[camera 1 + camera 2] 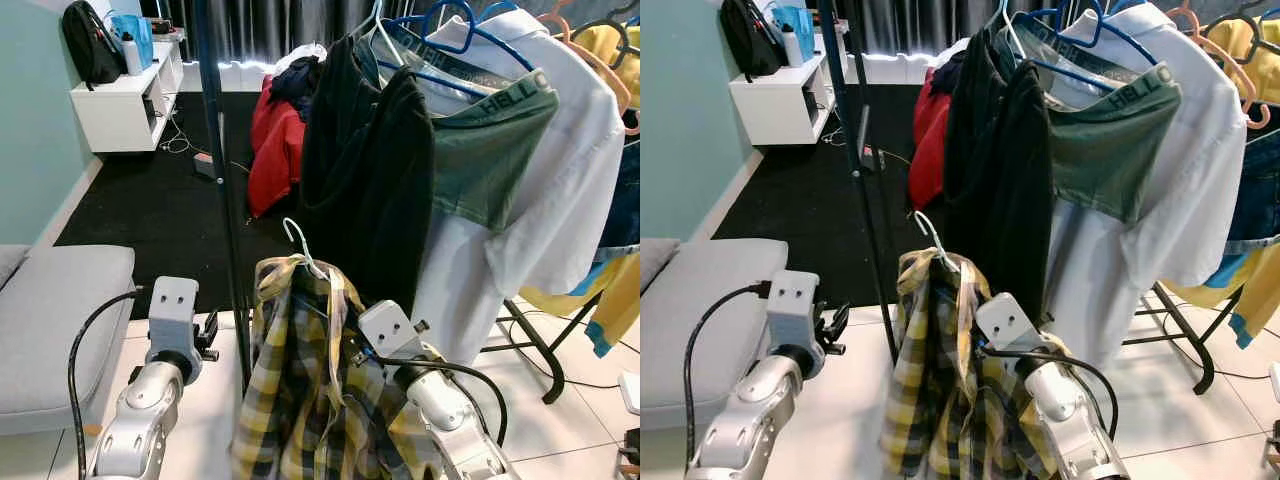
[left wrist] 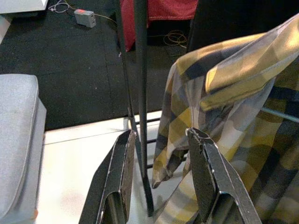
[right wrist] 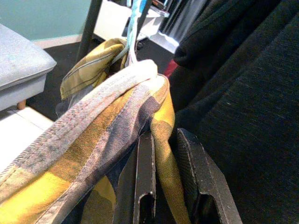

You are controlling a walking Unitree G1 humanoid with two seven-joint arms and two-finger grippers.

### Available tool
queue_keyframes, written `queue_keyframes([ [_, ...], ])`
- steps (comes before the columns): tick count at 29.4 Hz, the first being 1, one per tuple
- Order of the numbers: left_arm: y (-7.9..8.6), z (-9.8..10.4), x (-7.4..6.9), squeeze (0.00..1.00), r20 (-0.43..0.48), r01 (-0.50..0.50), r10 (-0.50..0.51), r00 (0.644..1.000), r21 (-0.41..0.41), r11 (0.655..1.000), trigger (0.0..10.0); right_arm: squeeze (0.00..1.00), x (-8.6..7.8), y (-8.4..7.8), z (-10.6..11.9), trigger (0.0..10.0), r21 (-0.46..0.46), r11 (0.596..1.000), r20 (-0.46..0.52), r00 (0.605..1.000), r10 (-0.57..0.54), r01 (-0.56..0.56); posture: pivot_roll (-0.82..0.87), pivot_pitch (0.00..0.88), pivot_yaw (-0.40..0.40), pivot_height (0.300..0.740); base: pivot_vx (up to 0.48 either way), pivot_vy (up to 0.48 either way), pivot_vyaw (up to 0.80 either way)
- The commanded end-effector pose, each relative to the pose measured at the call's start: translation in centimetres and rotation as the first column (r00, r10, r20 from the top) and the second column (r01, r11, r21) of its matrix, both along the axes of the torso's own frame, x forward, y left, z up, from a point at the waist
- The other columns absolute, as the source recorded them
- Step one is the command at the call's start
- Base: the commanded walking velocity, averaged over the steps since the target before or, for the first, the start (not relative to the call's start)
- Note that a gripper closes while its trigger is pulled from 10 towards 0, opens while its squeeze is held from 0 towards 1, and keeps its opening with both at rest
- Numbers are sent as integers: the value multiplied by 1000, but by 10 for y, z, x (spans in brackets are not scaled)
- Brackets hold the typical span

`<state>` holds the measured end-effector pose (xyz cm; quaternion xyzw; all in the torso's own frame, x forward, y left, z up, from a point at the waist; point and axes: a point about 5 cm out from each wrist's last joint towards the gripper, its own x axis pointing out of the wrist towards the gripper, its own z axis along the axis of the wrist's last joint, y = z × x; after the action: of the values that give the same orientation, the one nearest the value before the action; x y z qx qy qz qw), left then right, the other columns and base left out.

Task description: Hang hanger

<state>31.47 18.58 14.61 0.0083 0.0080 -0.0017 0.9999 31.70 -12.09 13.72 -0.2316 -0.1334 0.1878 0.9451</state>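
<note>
The right gripper (image 3: 163,154) is clamped on the shoulder of a yellow, grey and navy plaid flannel shirt (image 1: 300,400), a fold of the cloth pinched between its two black fingers (image 3: 145,182). The shirt hangs on a pale white-and-blue wire hanger (image 1: 300,243), whose hook stands upright above the collar, free in the air and well below the hangers on the rack. The shirt is held low in front of the robot, just beside a dark upright metal pole (image 1: 225,180) of the clothes rack and touching or nearly touching a long black garment (image 1: 360,190) that hangs behind it. The left gripper (image 2: 161,177) hovers near the pole and the shirt's lower edge, its fingers (image 2: 119,172) spread apart and holding nothing. On the rack, to the right of the black garment, hang a dark green garment (image 1: 490,150) with pale lettering on its band, a white shirt (image 1: 560,170) on a blue plastic hanger (image 1: 450,20), and yellow clothing (image 1: 610,50) at the far right. A red garment (image 1: 275,150) hangs further back over a black carpet (image 1: 150,210). A grey cushioned seat (image 1: 50,310) sits to the robot's left on the pale tiled floor (image 1: 560,420), and a white low shelf unit (image 1: 125,100) stands against the teal wall (image 1: 30,120).
</note>
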Motion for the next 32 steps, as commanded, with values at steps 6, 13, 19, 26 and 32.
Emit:
queue_keyframes([
  [6, -3, 0, -2, 0, -16, 17, -17, 1000, -31, 999, 10000, 0, -4, 5, 14, 10000, 23, 999, 91, 995, 29, -31, 7, 158, -20, 740, 0, 0, 0],
  [13, -1, -2, -3, 0, -33, -3, 1, 999, -43, 999, 10000, 0, -7, 0, 25, 10000, 63, 998, 176, 984, -21, 10, 3, 153, -22, 740, 0, 0, 0],
  [19, -2, -2, -3, 0, -34, -1, 0, 999, -44, 999, 10000, 0, -7, -4, 27, 10000, 66, 997, 195, 979, -57, 45, 1, 153, -21, 740, 0, 0, 0],
  [26, -4, -4, -3, 0, -40, 6, -8, 999, -44, 999, 10000, 0, -7, -12, 36, 10000, 95, 992, 238, 966, -98, 78, -6, 154, -20, 740, 0, 0, 0],
  [32, 1, -1, -1, 0, -25, -13, 13, 1000, -6, 1000, 10000, 0, -4, -17, 47, 10000, 178, 980, 236, 963, -127, 86, -12, 159, -24, 740, 0, 0, 0],
])
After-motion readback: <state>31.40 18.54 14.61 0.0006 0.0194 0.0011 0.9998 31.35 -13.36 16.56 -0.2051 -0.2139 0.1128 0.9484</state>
